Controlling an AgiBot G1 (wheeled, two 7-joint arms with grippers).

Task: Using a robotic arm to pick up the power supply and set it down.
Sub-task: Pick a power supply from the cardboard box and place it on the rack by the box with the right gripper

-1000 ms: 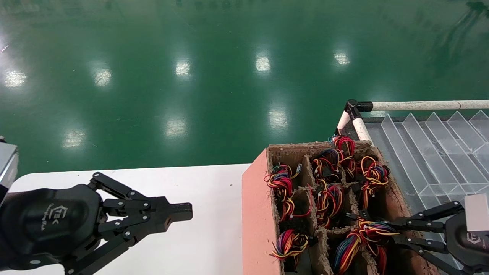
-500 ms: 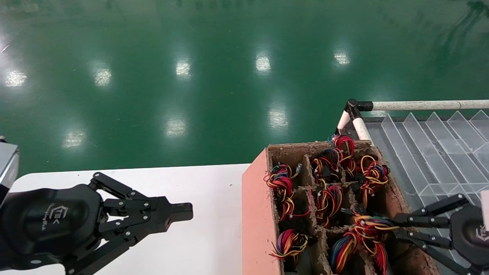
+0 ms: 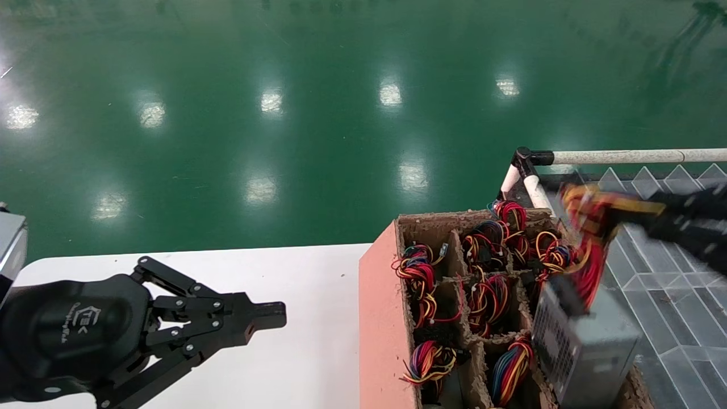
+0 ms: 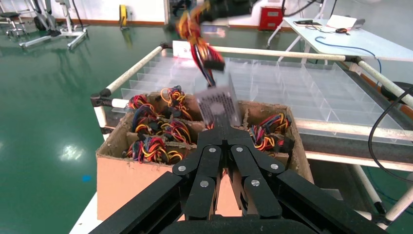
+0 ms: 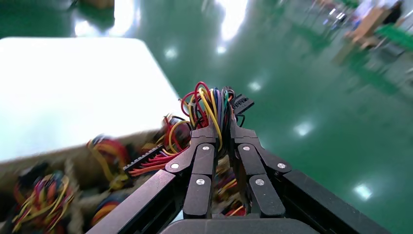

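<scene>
Your right gripper (image 5: 221, 134) is pinching the wires (image 3: 588, 227), dangling the power supply (image 3: 585, 346) above the cardboard box (image 3: 386, 318); your closed left gripper (image 3: 267, 315), marked "TEK", is idling over the table (image 3: 318, 363).

Factory floor | glossy green floor (image 3: 318, 113) | pipe-frame rack (image 4: 272, 51)

The right gripper (image 3: 653, 213) has swung up and back from the cardboard box (image 3: 379, 318), clamped on the wire bundle (image 3: 590, 227). The power supply (image 3: 585, 341) now hangs below it, out of its compartment.
</scene>
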